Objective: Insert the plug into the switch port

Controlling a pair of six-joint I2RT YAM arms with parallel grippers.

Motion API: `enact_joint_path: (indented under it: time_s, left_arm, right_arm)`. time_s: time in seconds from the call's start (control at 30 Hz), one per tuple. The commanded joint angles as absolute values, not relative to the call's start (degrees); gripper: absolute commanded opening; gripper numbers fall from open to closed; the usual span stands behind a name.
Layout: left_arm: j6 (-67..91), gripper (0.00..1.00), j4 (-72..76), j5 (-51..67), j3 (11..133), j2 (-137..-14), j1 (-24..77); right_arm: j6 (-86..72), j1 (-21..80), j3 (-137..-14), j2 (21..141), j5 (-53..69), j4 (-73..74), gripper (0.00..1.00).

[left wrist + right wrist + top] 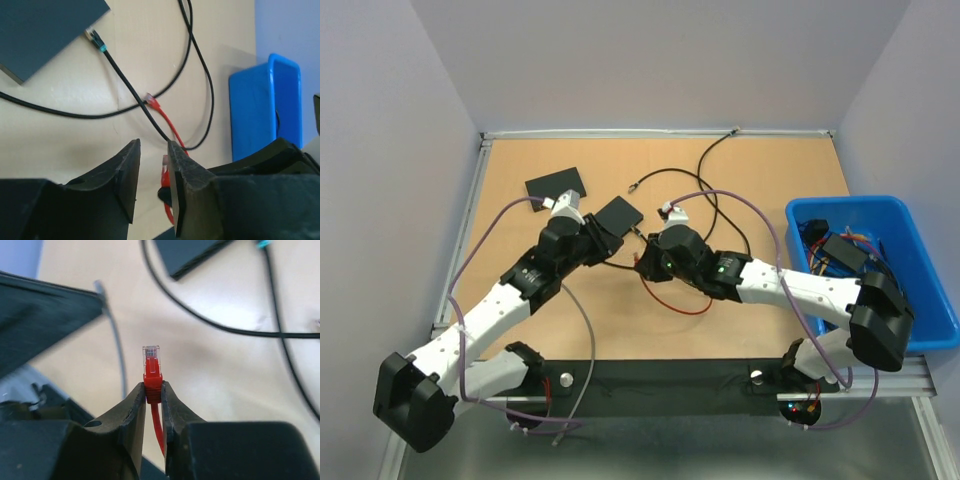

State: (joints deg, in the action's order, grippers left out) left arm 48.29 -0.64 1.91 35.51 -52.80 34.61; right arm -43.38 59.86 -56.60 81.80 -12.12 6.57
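Note:
My right gripper is shut on the boot of a red plug, whose clear tip points up and away from the fingers. Its red cable loops on the table below the right gripper. The switch, a flat dark box, lies just beyond both grippers and shows at the top of the right wrist view as the switch. My left gripper is open with nothing between its fingers, close to the left of the right one. A second red plug lies loose on the table.
A black cable with a teal-booted plug ends beside the switch. Another black box lies at the back left. Black cables curl across the middle. A blue bin holding cables stands at the right edge.

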Motion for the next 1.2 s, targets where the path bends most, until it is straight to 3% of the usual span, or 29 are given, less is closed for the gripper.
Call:
enact_joint_path:
  time_s: [0.0, 0.27, 0.5, 0.73, 1.17]
  left_arm:
    - [40.62, 0.43, -5.88, -4.22, 43.49, -57.73, 32.18]
    - [31.30, 0.46, -0.71, 2.98, 48.34, -68.46, 22.42]
    - [25.67, 0.51, 6.58, 10.89, 51.50, -81.91, 15.30]
    - [23.12, 0.69, 13.36, 12.66, 53.16, -88.76, 13.36]
    - [23.02, 0.66, 21.52, 20.73, 56.25, -100.36, 7.74]
  right_arm:
    - [-39.30, 55.47, -54.49, 79.72, -11.78, 6.68, 0.03]
    - [-31.22, 51.51, -56.68, 84.63, -9.32, 6.77, 0.03]
    - [-24.18, 50.89, -63.80, 95.69, -6.68, 6.86, 0.02]
    - [-18.99, 49.84, -68.37, 101.86, -5.90, 6.86, 0.01]
    - [-12.13, 47.55, -76.11, 111.88, -2.90, 7.03, 0.00]
